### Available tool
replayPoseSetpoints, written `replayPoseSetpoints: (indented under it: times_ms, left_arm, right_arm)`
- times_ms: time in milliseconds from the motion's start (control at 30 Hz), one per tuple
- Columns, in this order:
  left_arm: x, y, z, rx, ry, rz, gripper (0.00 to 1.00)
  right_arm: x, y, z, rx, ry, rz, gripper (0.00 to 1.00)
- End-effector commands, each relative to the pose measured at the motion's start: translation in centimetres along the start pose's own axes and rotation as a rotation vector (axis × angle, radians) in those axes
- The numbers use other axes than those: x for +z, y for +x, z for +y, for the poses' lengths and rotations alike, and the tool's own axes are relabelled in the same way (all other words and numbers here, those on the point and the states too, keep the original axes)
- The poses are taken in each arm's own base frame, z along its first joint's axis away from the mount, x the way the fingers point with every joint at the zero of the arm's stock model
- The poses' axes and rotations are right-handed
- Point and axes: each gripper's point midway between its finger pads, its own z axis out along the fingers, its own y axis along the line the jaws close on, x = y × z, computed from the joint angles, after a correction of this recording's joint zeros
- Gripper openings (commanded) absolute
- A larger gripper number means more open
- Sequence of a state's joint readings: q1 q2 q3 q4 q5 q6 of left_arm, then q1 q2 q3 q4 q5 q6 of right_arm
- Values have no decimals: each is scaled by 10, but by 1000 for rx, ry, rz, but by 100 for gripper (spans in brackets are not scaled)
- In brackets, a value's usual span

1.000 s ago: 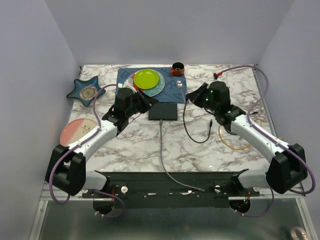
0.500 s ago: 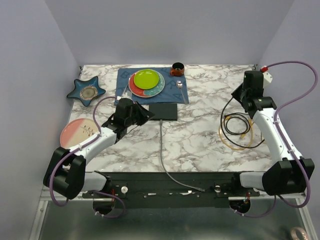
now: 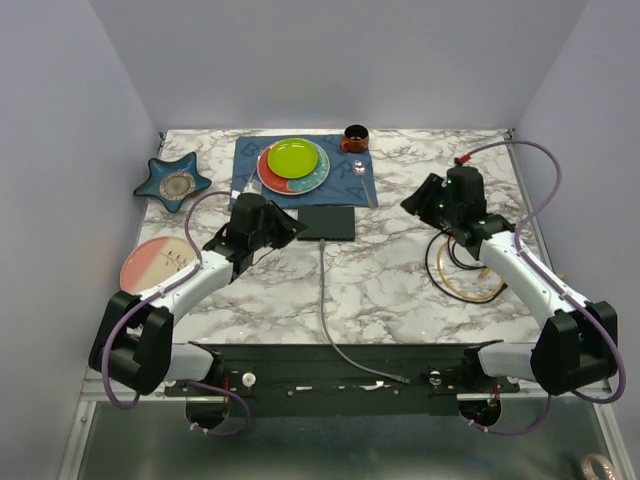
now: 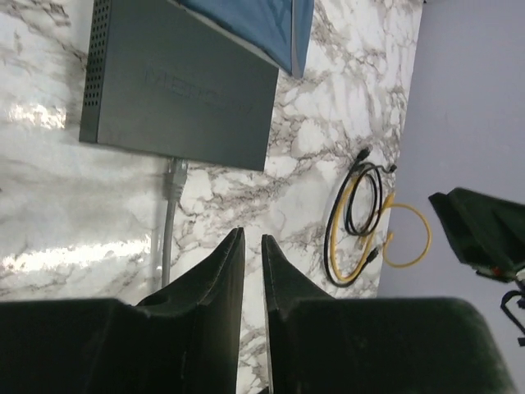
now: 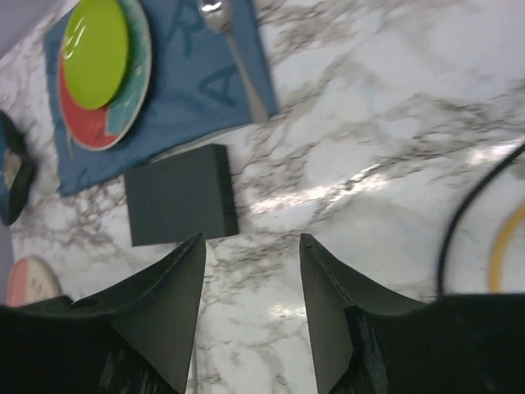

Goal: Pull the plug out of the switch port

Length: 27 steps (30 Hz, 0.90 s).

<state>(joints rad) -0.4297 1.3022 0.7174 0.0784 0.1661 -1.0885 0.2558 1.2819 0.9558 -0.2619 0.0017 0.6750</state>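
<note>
The flat black switch (image 3: 326,222) lies in front of the blue mat. It also shows in the left wrist view (image 4: 180,103) and the right wrist view (image 5: 180,205). A grey plug (image 4: 175,174) sits in a socket on its near edge, and its grey cable (image 3: 324,300) runs toward the arm bases. My left gripper (image 3: 295,229) is beside the switch's left end, its jaws (image 4: 251,238) nearly together and empty, off to the side of the plug. My right gripper (image 3: 412,203) is open and empty (image 5: 251,240), above bare table right of the switch.
A green plate (image 3: 293,158) on larger plates and a spoon (image 5: 234,41) lie on the blue mat (image 3: 350,180). An orange-brown cup (image 3: 354,136) stands behind. Coiled black and yellow cables (image 3: 470,270) lie at the right. A star dish (image 3: 172,182) and a pink plate (image 3: 155,264) are at the left.
My right arm swung from beside the switch out to the far right, then back toward the middle. The black cable it carried now lies with the yellow coil. The left arm moved lower and a little sideways.
</note>
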Motion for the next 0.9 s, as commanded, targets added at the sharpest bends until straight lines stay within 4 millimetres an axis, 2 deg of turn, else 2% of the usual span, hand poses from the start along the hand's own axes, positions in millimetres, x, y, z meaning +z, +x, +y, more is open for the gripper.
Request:
replayPoseSetpoints:
  times_ms: [0, 33, 67, 100, 167, 233, 267, 300, 367, 433, 500, 533, 567, 633, 800, 867]
  left_arm:
    - [21, -24, 20, -11, -90, -19, 25]
    - [25, -28, 25, -15, -104, -20, 25]
    - [28, -32, 27, -21, -115, -25, 25]
    - [34, -35, 40, -36, -147, -22, 25]
    - [39, -41, 44, -34, -160, -25, 25]
    - [48, -41, 51, -27, -178, -14, 25]
    - [52, -45, 45, -15, -167, -13, 25]
    - [59, -42, 51, -14, -180, 8, 24]
    - [65, -42, 48, -7, -168, 28, 24]
    - [72, -40, 50, -8, -162, 39, 23]
    - [76, -36, 51, -10, -148, 57, 23]
    - [77, -34, 51, -10, -141, 66, 22]
    - [79, -33, 50, -11, -131, 75, 23]
    - [82, -31, 52, -11, -130, 84, 23]
    - [89, -26, 57, -18, -130, 110, 22]
    - [90, -24, 60, -25, -136, 114, 22]
  right_arm:
    - [22, 59, 61, -26, -246, 168, 52]
    - [34, 75, 58, -32, -229, 213, 49]
    - [40, 83, 61, -35, -230, 230, 46]
    - [44, 94, 64, -40, -235, 256, 37]
    - [55, 110, 71, -36, -271, 296, 34]
    - [55, 130, 83, -45, -328, 350, 35]
    - [60, 137, 89, -47, -360, 363, 36]
    - [61, 149, 95, -54, -384, 393, 40]
    - [62, 160, 109, -41, -433, 430, 42]
    - [69, 176, 110, -34, -431, 467, 43]
    - [74, 183, 115, -14, -444, 482, 43]
    - [78, 192, 112, 0, -443, 513, 44]
    - [80, 190, 118, 20, -463, 509, 45]
    - [85, 199, 118, 35, -461, 535, 46]
    - [95, 203, 128, 59, -465, 546, 46]
    - [101, 206, 127, 72, -449, 550, 46]
